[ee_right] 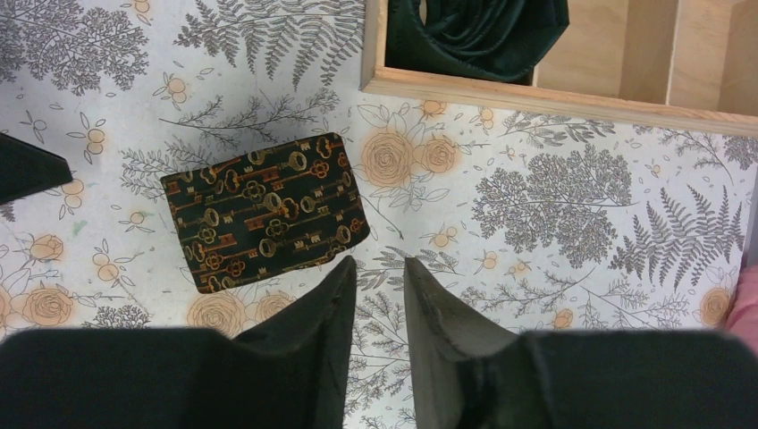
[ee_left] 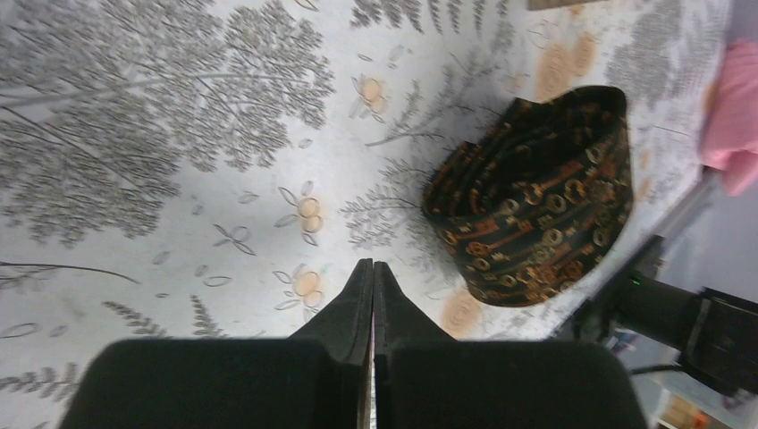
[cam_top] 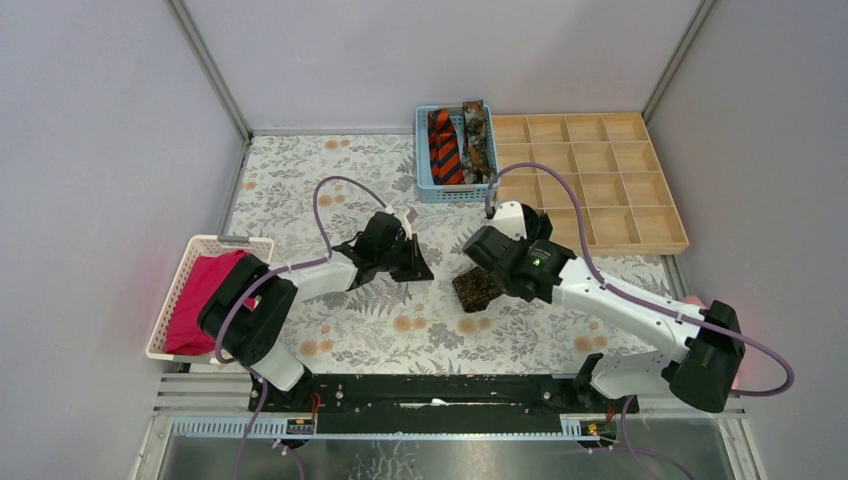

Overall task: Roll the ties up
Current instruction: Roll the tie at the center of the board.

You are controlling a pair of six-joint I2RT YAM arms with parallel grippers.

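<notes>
Black fabric printed with orange keys makes up the rolled tie point(ee_right: 266, 213), which lies as a squat coil on the floral table point(cam_top: 300, 190), about midway between the two arms and short of the wooden tray point(ee_right: 536, 96). It looks light and soft, and a roll like this will likely spring loose or slump if it is pinched on one layer only. The safer hold is across the whole coil, on its two flat sides, so the turns stay pressed together and the loose end does not slide out. The cloth looks smooth, so it may slip in a shallow grip. The right gripper point(ee_right: 380, 268) hangs over the table just beside the coil, its wrist pitched down from a long reach across the middle. Its jaws stand apart with only tablecloth between them, holding nothing. The left gripper point(ee_left: 373, 266) is clenched tight on nothing and points down at bare cloth, with the coil a little way off on its far side and its forearm stretched in from the left. One dark coil point(ee_right: 483, 31) already sits in a near compartment of the tray. Farther back, the blue basket point(cam_top: 420, 150) holds the striped tie point(cam_top: 443, 148) and the mottled tie point(cam_top: 477, 140), both still long strips. A white basket point(cam_top: 228, 240) with magenta cloth point(cam_top: 205, 300) sits at the left edge.
</notes>
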